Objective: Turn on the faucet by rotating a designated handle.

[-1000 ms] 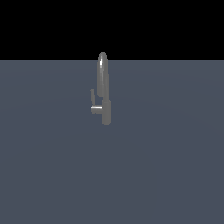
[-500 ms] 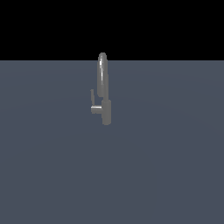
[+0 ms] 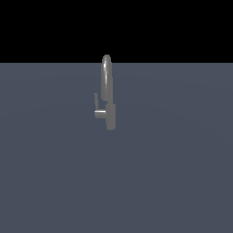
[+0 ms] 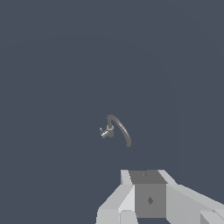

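Faucet (image 3: 109,116) upright on the grey bench (image 3: 173,173), handle (image 3: 97,109) projecting from its body toward the exterior view's left; claw (image 4: 151,201) well apart from faucet, its opening not discernible.

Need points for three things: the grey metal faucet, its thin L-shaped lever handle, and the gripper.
grey metal faucet (image 3: 110,116): exterior view, on the short cylindrical body.
thin L-shaped lever handle (image 3: 99,113): exterior view, on the horizontal stub.
gripper (image 4: 151,199): wrist view, on the pale housing; fingertips out of frame.
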You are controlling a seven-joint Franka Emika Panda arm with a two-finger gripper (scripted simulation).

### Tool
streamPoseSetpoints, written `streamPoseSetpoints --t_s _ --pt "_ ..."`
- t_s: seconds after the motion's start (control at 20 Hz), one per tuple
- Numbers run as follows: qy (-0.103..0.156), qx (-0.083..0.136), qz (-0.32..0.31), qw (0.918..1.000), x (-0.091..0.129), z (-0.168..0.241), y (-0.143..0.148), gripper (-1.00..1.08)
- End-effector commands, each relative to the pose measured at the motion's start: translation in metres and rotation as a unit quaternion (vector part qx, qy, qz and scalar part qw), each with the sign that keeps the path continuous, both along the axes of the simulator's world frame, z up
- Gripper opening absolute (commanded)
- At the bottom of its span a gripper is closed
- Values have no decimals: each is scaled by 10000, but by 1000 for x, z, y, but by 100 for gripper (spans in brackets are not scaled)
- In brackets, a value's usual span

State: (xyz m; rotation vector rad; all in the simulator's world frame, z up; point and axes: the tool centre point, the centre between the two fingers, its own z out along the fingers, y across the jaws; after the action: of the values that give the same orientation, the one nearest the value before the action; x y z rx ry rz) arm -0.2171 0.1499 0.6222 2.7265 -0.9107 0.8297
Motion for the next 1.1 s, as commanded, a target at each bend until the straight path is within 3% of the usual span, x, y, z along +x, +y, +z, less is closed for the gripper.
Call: streamPoseSetpoints --t_s 0.0,0.6,1.05 --pt "-173 -83 -262 9995 10 -2 16 -100" --pt "-709 -501 -1419 9861 86 -58 73 -100" --pt "-822 -769 -2265 9675 164 -146 80 -100"
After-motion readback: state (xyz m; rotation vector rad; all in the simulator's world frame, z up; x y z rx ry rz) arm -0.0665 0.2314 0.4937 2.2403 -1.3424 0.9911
